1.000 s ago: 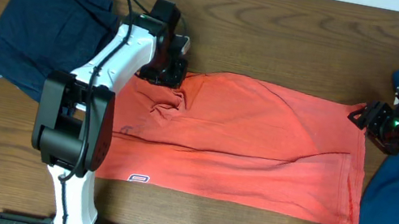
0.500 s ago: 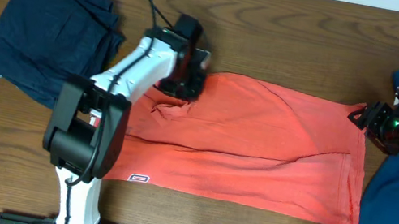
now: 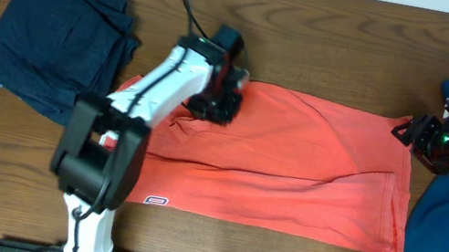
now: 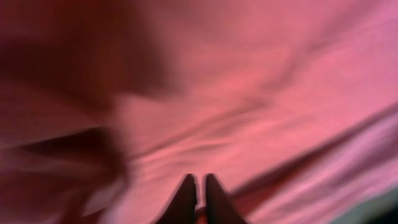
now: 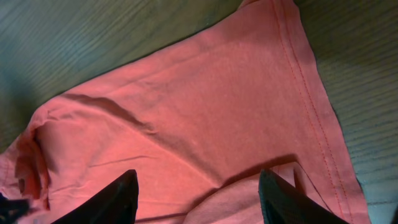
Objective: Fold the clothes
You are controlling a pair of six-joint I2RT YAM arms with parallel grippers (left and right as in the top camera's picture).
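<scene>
While our left hand [image 4: 199, 182] is pressed together on a pinch of the coral-red T-shirt [image 3: 291, 170], which lies spread across the bench [image 3: 333, 34], we should draw that fold inward low and straight; our right hand [image 5: 198, 179] hovers spread above the opposite corner.

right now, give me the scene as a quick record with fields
table: brown wood
red shirt: spread across the middle, bunched at its left end
navy garment: crumpled, far left
blue garment: at the right edge, beside the red shirt
left gripper: shut, apparently pinching a fold of the red shirt near its top left
right gripper: open above the red shirt's top right corner
</scene>
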